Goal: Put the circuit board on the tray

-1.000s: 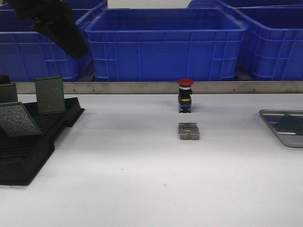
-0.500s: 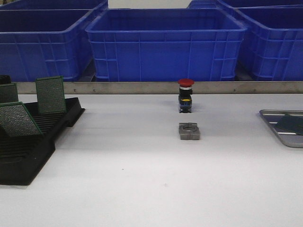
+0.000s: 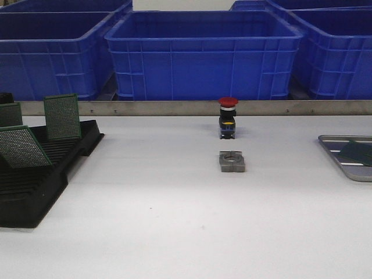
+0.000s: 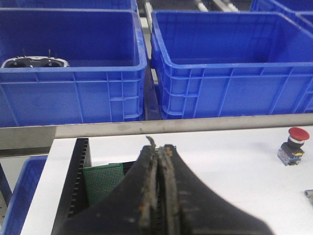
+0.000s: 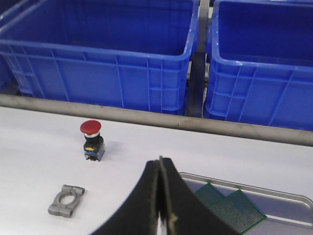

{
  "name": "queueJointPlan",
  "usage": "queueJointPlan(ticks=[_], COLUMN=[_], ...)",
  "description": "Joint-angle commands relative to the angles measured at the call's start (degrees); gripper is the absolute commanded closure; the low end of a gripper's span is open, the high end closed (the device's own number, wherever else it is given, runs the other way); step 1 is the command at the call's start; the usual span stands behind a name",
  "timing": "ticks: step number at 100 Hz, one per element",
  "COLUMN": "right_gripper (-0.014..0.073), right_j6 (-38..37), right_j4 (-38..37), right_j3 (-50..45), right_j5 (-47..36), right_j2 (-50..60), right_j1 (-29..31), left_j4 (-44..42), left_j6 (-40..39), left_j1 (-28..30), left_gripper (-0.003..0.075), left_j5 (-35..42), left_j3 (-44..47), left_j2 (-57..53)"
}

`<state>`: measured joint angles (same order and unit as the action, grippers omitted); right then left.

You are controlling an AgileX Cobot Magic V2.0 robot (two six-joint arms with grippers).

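Right, start with your grippers: the left gripper has its fingers pressed together with nothing between them, and the right gripper is likewise closed and empty. Neither arm shows in the front view, so both are drawn clear of the table there.

From the left wrist view, the left gripper hangs over the black rack, with one green board just beside its fingers. In the front view you can see three boards standing in that rack: one at the back, one leaning at the front, and a third at the far edge.

From the right wrist view, the right gripper sits by the far left corner of the tray. Two boards already lie flat on the tray floor, overlapping at their corners.

Between rack and tray stand a red button and a grey clamp, well apart from the tray.

So you likely have part of the job done, with three boards left to carry over.
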<state>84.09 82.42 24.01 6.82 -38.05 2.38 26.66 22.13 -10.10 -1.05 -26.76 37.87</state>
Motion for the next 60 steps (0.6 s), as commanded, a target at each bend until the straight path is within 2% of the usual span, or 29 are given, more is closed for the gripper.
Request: queueJointPlan(ticks=[1,33,60], right_gripper=[0.0652,0.0652,0.0652], right_j6=[0.4,0.4,0.4], right_j4=[3.5,5.6,5.6], right_j3=[-1.2,-10.1,-10.4], right_j5=[-0.6,-0.6,-0.3], right_j2=[5.4,22.9,24.6], right_j1=[0.0,0.0,0.0], left_j4=[0.7,0.7,0.7], left_j6=[-0.6,-0.6,-0.6], left_j1=[0.1,0.1,0.1], left_gripper=[0.0741,0.0741,0.0741], left_j5=[4.7,4.8,4.9], left_j3=[1.7,11.0,12.3], left_j2=[-5.2,-24.0,-30.7])
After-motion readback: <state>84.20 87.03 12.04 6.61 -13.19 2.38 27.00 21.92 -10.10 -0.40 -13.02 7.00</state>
